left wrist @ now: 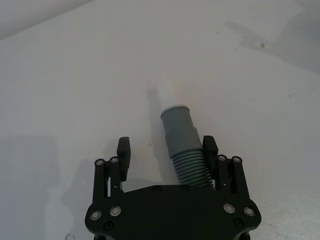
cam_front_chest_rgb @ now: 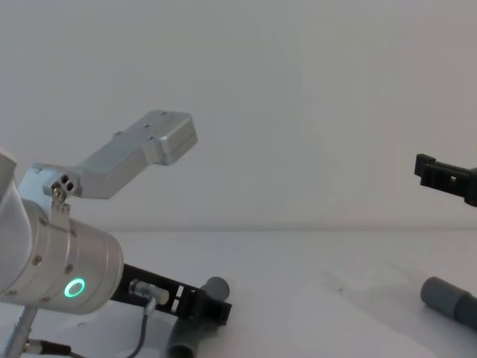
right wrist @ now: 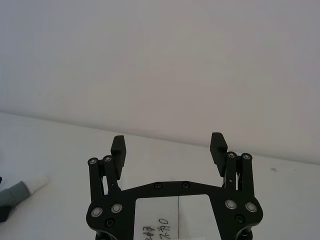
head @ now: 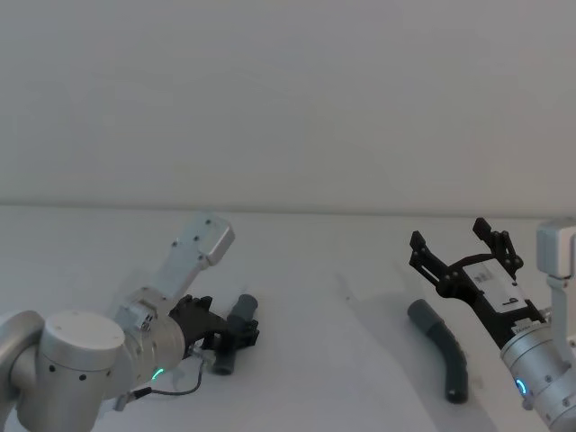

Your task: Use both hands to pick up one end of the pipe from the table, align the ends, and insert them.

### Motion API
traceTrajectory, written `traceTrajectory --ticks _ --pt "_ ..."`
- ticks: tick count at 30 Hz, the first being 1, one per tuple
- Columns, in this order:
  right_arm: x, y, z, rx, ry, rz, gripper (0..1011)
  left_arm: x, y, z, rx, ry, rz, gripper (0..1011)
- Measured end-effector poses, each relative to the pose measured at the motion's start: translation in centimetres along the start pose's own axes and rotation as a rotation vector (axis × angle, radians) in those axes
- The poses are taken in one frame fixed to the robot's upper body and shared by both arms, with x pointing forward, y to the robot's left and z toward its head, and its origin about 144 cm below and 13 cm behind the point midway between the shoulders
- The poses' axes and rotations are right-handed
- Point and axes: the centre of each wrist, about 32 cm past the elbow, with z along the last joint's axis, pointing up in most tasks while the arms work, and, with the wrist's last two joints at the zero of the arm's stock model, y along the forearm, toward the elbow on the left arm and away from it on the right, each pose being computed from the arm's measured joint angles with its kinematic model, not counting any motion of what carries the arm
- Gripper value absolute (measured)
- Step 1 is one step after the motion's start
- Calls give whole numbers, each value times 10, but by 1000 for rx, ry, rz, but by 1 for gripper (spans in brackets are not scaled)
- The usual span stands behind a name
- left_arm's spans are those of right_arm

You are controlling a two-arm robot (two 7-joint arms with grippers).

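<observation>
One pipe piece (head: pixel 238 331) lies on the table (head: pixel 333 270) at the left, its white-tipped end (left wrist: pixel 170 95) pointing away from my left gripper (head: pixel 236 335). That gripper is down at the table and open, jaws either side of the ribbed middle (left wrist: pixel 190 167). One finger (left wrist: pixel 209 146) is against the pipe and the other (left wrist: pixel 124 151) stands well off. The second, bent pipe piece (head: pixel 441 346) lies at the right. My right gripper (head: pixel 450 236) hovers open and empty above its far end. In the chest view the left gripper (cam_front_chest_rgb: pixel 209 306) straddles the pipe (cam_front_chest_rgb: pixel 215 288).
The white table runs back to a plain wall (head: pixel 288 108). Bare table surface lies between the two pipe pieces (head: pixel 342 324). The left arm's silver wrist with a green ring light (cam_front_chest_rgb: pixel 73 287) fills the near left.
</observation>
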Motion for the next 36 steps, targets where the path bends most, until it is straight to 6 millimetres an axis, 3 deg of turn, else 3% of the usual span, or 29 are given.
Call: traceTrajectory --ticks 18,36 --pt "0 0 0 0 0 0 1001 0 0 0 6 0 1 369" --pt "0 -2 3 -29 -7 8 1001 -1 0 0 8 0 2 351"
